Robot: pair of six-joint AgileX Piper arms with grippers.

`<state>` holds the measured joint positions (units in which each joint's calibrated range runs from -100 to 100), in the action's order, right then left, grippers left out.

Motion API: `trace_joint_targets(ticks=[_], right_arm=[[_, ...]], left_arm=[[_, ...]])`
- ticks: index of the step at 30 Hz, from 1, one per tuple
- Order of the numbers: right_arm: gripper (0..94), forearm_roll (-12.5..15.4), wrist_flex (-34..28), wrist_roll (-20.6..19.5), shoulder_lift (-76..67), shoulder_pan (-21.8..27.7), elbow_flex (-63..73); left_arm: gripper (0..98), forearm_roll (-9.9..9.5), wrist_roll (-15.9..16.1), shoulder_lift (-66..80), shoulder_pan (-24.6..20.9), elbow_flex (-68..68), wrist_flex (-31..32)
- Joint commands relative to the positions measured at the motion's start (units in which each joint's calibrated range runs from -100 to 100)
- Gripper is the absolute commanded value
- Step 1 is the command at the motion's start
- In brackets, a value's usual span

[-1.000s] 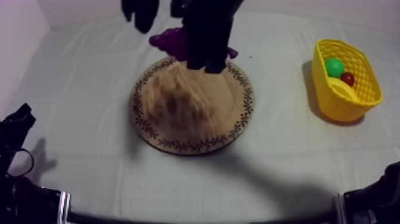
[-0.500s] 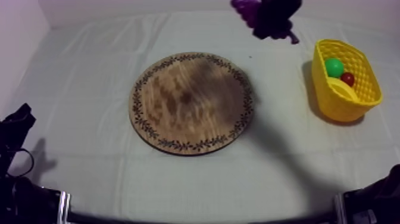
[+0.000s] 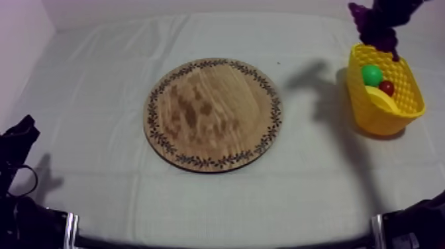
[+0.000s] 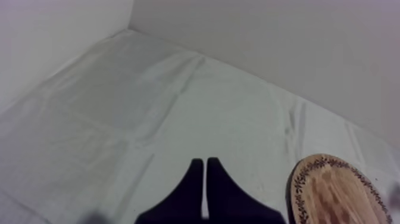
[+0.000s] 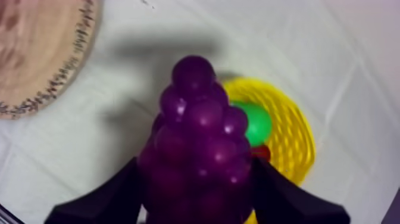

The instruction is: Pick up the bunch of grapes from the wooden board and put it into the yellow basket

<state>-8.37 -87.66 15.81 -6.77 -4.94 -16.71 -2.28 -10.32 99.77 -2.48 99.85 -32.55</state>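
The purple bunch of grapes (image 3: 371, 23) hangs in the air above the far rim of the yellow basket (image 3: 397, 109), with my right gripper (image 3: 387, 16) shut on it. In the right wrist view the grapes (image 5: 199, 143) sit between the two black fingers (image 5: 104, 199), over the basket (image 5: 294, 137). The round wooden board (image 3: 213, 114) lies bare at the table's middle, and its rim (image 5: 71, 71) shows beside the grapes. My left gripper (image 4: 205, 170) is shut, its fingers together as a narrow wedge over the cloth beside the board (image 4: 339, 193), and rests low at the left (image 3: 16, 142).
Inside the basket lie a green ball (image 3: 371, 74), a small red fruit (image 3: 387, 87) and a yellow banana (image 3: 381, 100). The ball (image 5: 257, 124) shows behind the grapes. A wall rises at the table's far edge.
My right gripper has carried the grapes off the board's far side, to the right and to the basket. The board now lies bare. The left arm has not moved.
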Motion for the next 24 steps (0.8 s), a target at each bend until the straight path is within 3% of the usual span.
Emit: trace_joint_targets(ticks=[1,9,18,24], right_arm=[[35.7,-0.2,-0.1,-0.1,-0.6,3.6,-2.4],[36.2,-0.6,0.3,0.1,-2.4,9.0,-7.5],[37.2,-0.1,0.8,0.2,0.2,10.7,-9.0],[48.1,0.0,3.5,-0.6,5.7,11.3,-11.2]], left_arm=[[0.0,0.01,0.0,0.0,0.0,0.0,0.0],[0.0,0.01,0.0,0.0,0.0,0.0,0.0],[0.0,0.01,0.0,0.0,0.0,0.0,0.0],[0.0,0.01,0.0,0.0,0.0,0.0,0.0]])
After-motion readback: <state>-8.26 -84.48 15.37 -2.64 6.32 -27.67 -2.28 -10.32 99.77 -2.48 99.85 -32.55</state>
